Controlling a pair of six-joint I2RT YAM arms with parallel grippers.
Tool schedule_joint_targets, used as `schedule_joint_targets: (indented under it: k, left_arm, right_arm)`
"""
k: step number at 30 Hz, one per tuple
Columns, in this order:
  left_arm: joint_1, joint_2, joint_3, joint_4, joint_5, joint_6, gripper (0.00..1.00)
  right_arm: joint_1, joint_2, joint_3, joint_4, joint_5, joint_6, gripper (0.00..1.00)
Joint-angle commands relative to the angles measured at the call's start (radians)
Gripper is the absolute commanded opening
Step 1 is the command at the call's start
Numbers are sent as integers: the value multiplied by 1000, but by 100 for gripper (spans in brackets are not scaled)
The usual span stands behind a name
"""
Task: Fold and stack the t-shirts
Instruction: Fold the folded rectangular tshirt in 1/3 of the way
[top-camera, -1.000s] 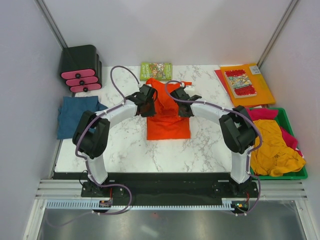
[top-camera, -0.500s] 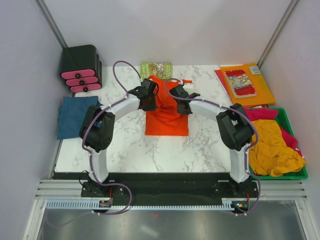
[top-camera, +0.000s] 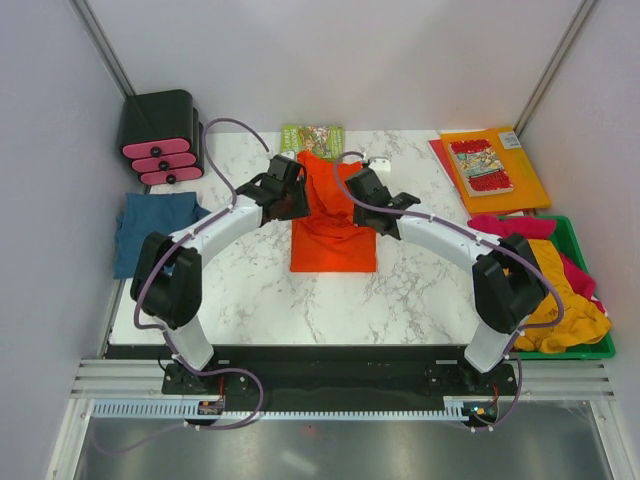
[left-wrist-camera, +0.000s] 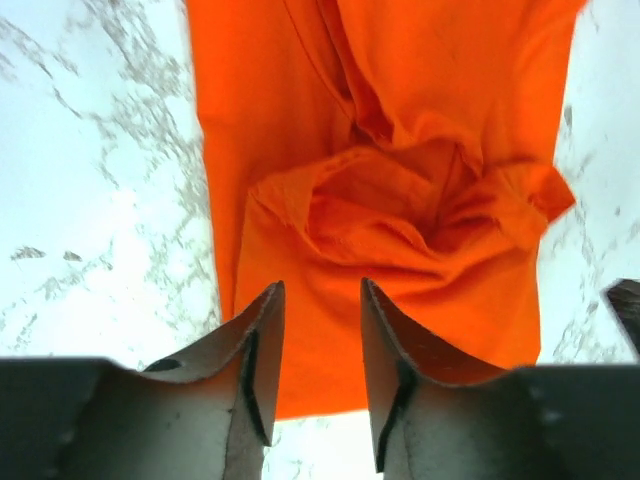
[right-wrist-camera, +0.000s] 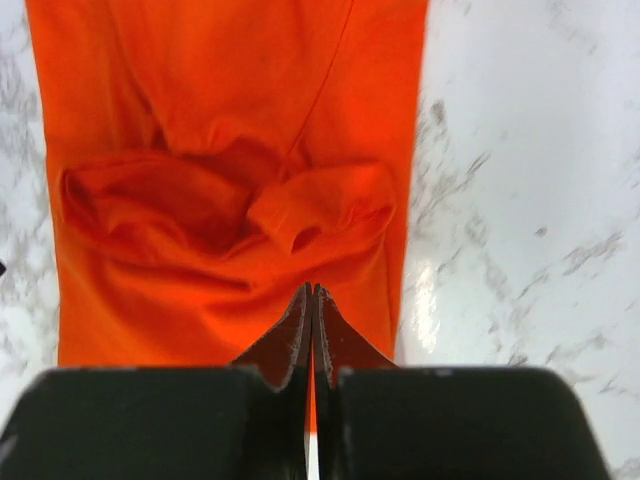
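Note:
The orange-red t-shirt (top-camera: 335, 235) lies as a long folded strip in the middle of the marble table, bunched into creases across its middle (left-wrist-camera: 400, 190) (right-wrist-camera: 230, 210). My left gripper (top-camera: 290, 193) is at its far left edge; in the left wrist view the gripper (left-wrist-camera: 322, 295) is open over the cloth with nothing between the fingers. My right gripper (top-camera: 366, 190) is at the far right edge; in the right wrist view the gripper (right-wrist-camera: 313, 292) is shut just above the cloth. A teal-blue t-shirt (top-camera: 150, 230) lies at the table's left edge. A mustard-yellow t-shirt (top-camera: 555, 290) and a magenta-pink one (top-camera: 520, 227) lie in the green bin (top-camera: 585, 350).
A black drawer unit with pink drawers (top-camera: 160, 135) stands at the far left. A green comic book (top-camera: 312, 140) lies beyond the shirt. An orange folder with a comic book (top-camera: 495, 165) lies at the far right.
Both grippers moved toward the far end of the orange-red shirt and both elbows swung outward. The shirt's far part and its near edge slid slightly away.

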Motion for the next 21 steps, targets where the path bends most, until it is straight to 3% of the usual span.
schedule_joint_targets:
  k: [1, 2, 7, 14, 21]
  left_arm:
    - [-76, -50, -110, 27, 52, -56, 39]
    - [-90, -51, -131, 39, 48, -59, 34]
    - [-126, -14, -220, 81, 81, -97, 29]
    - [-152, 19, -302, 82, 107, -139, 25]
    - [-214, -59, -466, 88, 94, -208, 24]
  right_arm:
    - [52, -19, -121, 35, -56, 28, 0]
    - [56, -10, -135, 43, -63, 34, 0]
    - [63, 37, -183, 57, -80, 56, 0]
    - [78, 30, -260, 57, -91, 94, 0]
    - [142, -61, -411, 57, -88, 152, 0]
